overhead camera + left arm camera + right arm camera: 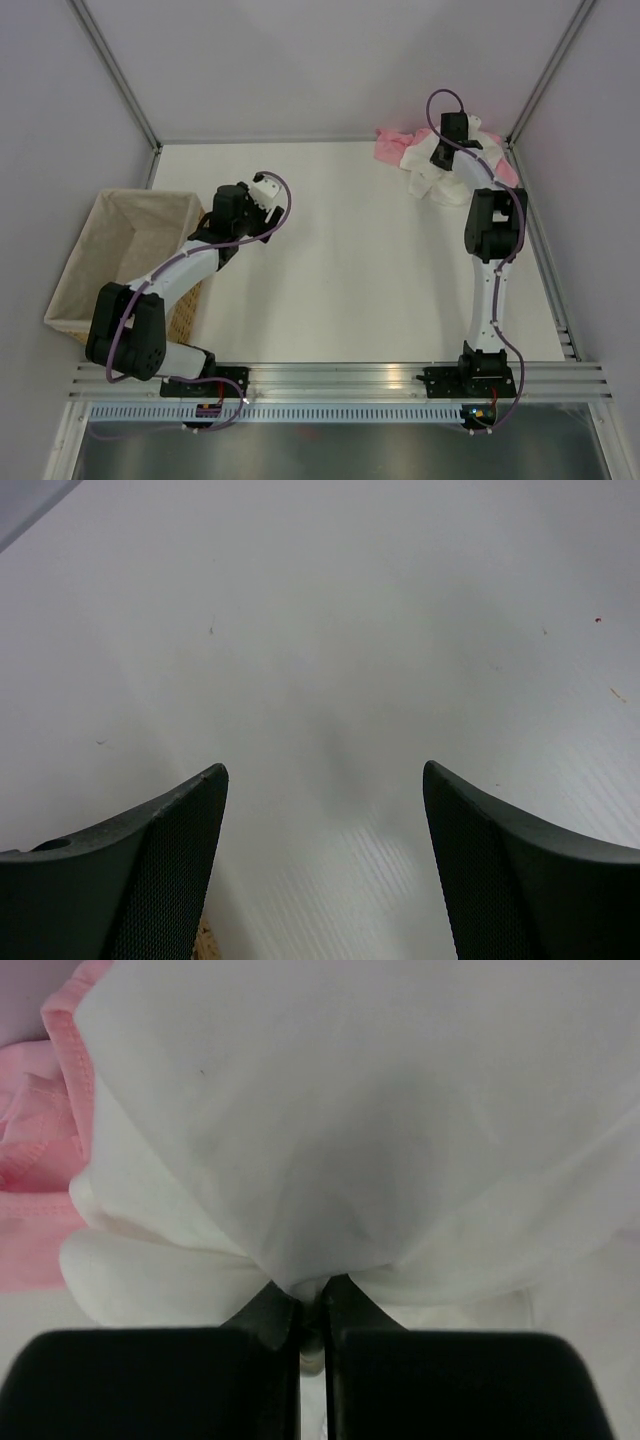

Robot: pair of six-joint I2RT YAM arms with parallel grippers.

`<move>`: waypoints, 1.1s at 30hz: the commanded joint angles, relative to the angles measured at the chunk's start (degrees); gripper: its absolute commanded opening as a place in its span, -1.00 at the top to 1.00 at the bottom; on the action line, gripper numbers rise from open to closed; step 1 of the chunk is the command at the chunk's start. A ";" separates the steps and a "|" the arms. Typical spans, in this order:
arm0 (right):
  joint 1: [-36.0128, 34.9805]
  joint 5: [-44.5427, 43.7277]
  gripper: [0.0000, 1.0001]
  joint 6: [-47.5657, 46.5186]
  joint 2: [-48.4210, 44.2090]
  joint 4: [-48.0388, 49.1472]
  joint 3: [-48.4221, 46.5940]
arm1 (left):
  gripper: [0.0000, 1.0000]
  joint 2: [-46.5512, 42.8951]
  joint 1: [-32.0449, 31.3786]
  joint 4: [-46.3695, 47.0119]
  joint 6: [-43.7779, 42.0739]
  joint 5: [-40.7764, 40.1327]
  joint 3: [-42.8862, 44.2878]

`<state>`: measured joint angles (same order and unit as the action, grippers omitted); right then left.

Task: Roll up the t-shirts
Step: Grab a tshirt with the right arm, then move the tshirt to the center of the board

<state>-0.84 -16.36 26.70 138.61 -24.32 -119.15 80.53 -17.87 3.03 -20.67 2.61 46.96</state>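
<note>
White table [350, 260], far right corner: right gripper [312, 1300] pinching a fold of the white t-shirt [350, 1110], pink t-shirt [40, 1160] bunched against it. Left gripper [325, 780] spread, empty. Risk when I pull: thin pinch slips, or pink drags along.

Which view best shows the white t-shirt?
Right wrist: the white t-shirt fills the frame, pinched in the shut right claw. Top external shows it small, partly behind the right arm. Left wrist shows none.
</note>
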 commanded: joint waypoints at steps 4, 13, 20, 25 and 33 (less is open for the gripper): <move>-0.21 -1.83 0.99 -4.45 -19.93 5.51 11.05 | -0.67 -3.36 -0.41 -1.27 0.89 0.82 -0.03; -6.19 -0.36 0.99 -14.31 -41.73 4.28 11.14 | -0.68 -8.89 -0.41 -4.96 1.85 0.64 0.59; -12.94 18.85 0.99 -18.08 -53.24 1.82 11.22 | -0.68 -13.56 -0.32 -9.96 3.43 0.99 2.43; -19.54 34.71 0.99 -12.91 -58.17 -3.72 12.53 | -0.68 -14.87 -0.24 -13.22 4.67 0.64 5.86; -20.08 45.14 0.23 -4.29 -53.83 0.86 31.26 | -0.70 -14.35 -0.24 -15.60 4.23 0.82 8.50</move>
<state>-21.28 28.01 19.31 78.46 -23.62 -90.06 66.63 -17.87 -11.11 -18.22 3.09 53.01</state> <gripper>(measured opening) 0.219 0.847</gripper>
